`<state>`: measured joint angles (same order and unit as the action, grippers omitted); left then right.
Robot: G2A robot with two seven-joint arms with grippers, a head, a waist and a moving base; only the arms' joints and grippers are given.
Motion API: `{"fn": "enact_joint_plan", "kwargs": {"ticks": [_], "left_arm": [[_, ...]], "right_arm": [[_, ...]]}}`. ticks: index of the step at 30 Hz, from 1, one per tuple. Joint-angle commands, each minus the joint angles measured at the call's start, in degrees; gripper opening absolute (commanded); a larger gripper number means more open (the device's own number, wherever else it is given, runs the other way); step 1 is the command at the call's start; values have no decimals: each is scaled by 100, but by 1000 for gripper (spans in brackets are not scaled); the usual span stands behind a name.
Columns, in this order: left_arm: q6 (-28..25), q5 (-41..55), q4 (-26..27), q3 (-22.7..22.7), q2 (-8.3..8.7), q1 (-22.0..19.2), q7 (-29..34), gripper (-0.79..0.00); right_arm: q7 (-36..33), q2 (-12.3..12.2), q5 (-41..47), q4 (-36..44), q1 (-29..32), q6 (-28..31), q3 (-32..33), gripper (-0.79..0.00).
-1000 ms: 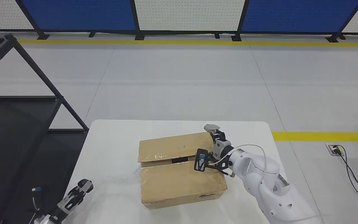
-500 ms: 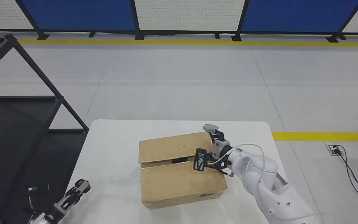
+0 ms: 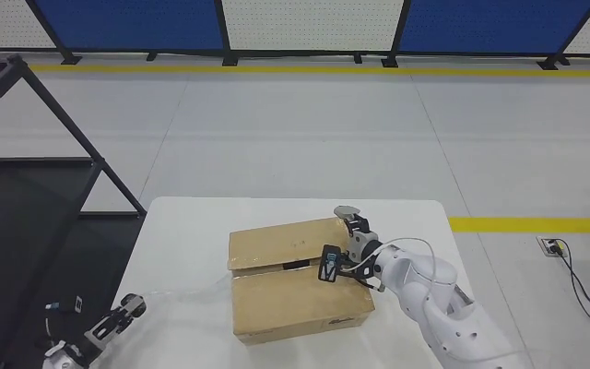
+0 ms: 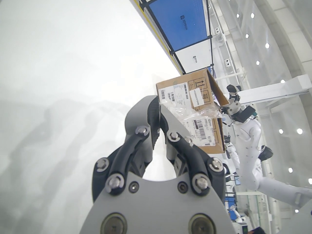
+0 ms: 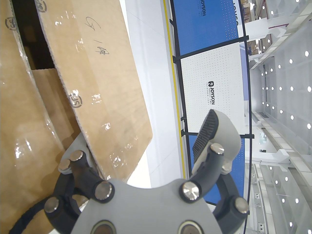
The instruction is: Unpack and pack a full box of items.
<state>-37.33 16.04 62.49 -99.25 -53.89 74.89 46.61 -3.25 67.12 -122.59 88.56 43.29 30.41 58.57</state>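
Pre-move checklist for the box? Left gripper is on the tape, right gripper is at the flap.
1. Tape grip: ok. The left gripper is shut on the clear tape.
2. Tape off the box: not ok. The strip runs from the gripper to the box's side.
3. Ready to grasp: ok. The right gripper is open at the far flap, near its corner.
4. Flap between its fingers: cannot tell. One finger shows clear of the flap; the other is hidden behind it.
5. Box open: not ok. There is only a dark gap between the flaps.
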Motion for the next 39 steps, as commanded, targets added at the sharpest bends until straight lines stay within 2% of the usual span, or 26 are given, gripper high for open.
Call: {"fn": "enact_joint_plan", "kwargs": {"ticks": [1,4,13,22,32,39], "left_arm": [[312,127,47,-31,27,-4,320,-785],[706,387,92,-97,61,-9,685,-785],[1581,1940,-17,-367,102,-64,1815,-785],[2324,2229,-290,-441,155,-234,2165,-785],[2458,2348,-536,-527,178,-354,2002,-785],[2334,2187,-532,-481,193,-347,2063,-785]], "right_arm": [[11,5,-4,-11,-5,-4,-2,0],[29,15,4,-40,-16,0,-6,0],[80,35,29,-135,-19,-21,19,0],[94,48,6,-139,-10,-26,47,0],[108,64,-19,-154,-16,-11,56,0],[109,76,-52,-157,-22,9,55,0]]}}
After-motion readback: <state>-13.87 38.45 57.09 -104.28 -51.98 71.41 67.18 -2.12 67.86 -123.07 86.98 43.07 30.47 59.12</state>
